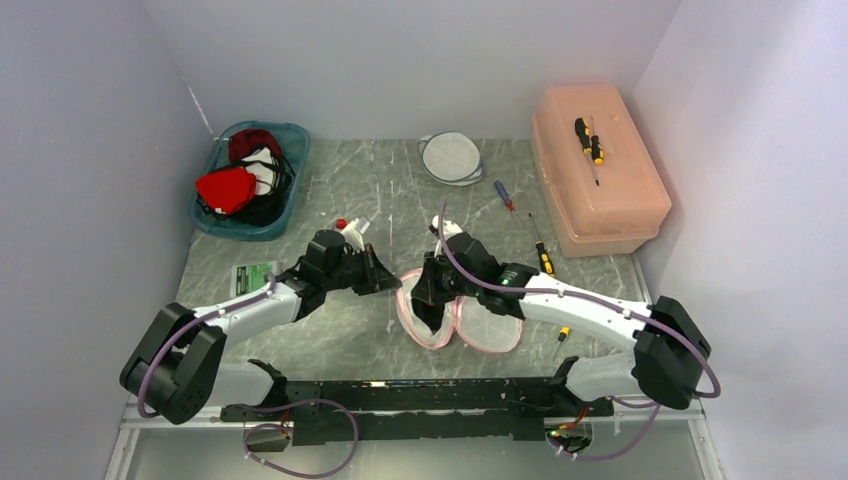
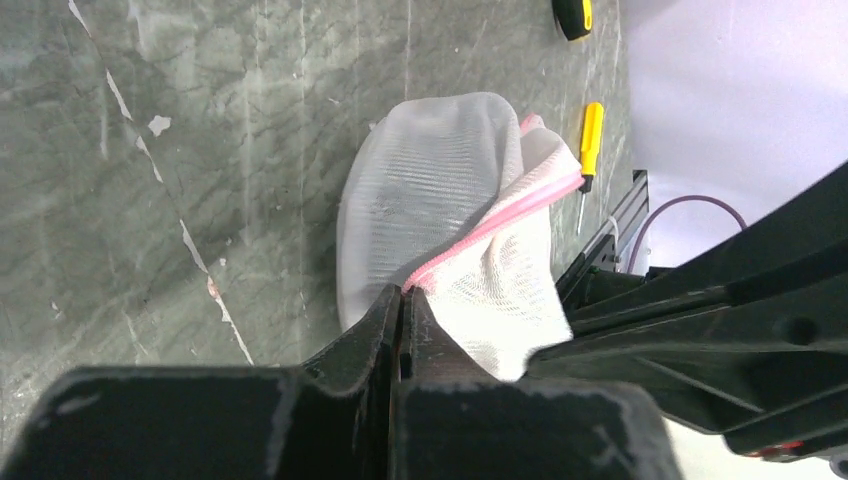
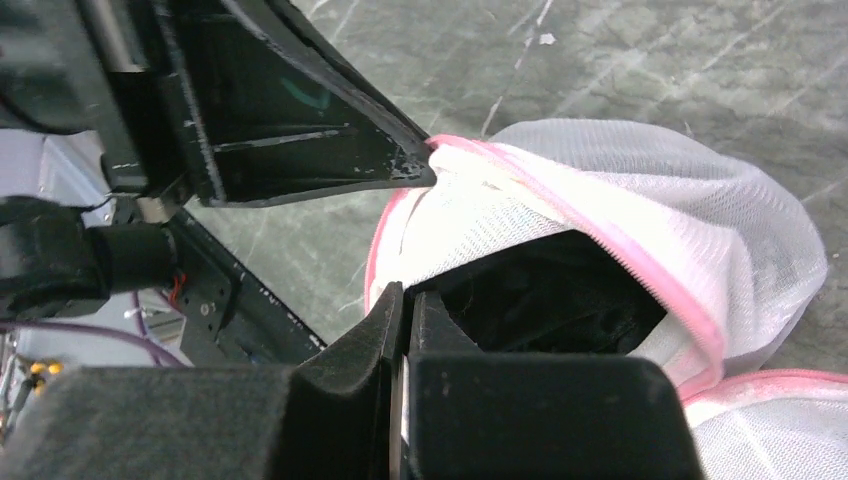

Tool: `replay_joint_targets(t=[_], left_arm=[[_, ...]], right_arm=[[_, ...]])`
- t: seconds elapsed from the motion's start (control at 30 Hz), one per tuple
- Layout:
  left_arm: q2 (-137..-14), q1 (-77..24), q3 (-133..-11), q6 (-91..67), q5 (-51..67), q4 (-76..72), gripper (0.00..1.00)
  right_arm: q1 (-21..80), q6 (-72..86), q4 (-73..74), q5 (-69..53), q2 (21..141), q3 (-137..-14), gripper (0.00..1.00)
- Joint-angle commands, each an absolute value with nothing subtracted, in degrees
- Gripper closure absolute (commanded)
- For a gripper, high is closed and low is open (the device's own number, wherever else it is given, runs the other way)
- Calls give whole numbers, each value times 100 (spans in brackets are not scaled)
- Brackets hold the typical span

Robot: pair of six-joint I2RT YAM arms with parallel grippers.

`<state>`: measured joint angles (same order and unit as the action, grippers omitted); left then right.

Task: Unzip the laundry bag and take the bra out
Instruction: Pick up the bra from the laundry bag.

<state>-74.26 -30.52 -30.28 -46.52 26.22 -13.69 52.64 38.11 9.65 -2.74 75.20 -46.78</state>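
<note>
White mesh, pink-zipped laundry bag (image 3: 700, 230) gapes, pinched by my left gripper (image 2: 403, 295), my right gripper (image 3: 405, 292) in the opening; next, I reckon, the right one pulls out the black bra (image 3: 560, 290).

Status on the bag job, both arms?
Left gripper shut on laundry bag at its pink zipper edge. Right gripper shut inside the opening, by the bra. Bag gaping, dark bra showing inside, not out yet. Nothing blocking the opening.

My left arm (image 1: 250, 305) and right arm (image 1: 590, 303) are white links with chunky black joints — a purple cable (image 1: 443, 240) loops along each. Left end effector (image 2: 403, 300), right end effector (image 3: 405, 295): scuffed matte black.
</note>
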Motion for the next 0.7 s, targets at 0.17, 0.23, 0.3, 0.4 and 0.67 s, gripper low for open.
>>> replay_joint_targets(t=[0.17, 0.23, 0.3, 0.4, 0.67], left_arm=[[-7089, -3055, -3178, -4162, 1584, -537, 97], [-7086, -3057, -3212, -4155, 1524, -501, 97], [-7072, -3056, -3256, -4150, 1521, -452, 97], [-7021, -3056, -3339, -4104, 1491, -324, 97], [-6354, -3055, -3884, -4000, 1077, 861, 51]], right_arm=[[5214, 2790, 1445, -1224, 6517, -5007, 100], [5168, 2665, 1684, -1157, 6401, -5126, 100], [5110, 2536, 1905, -1019, 6293, -5176, 100], [4973, 2503, 1771, -1301, 5947, -5054, 100], [4649, 2604, 1562, -2065, 5256, -5465, 100]])
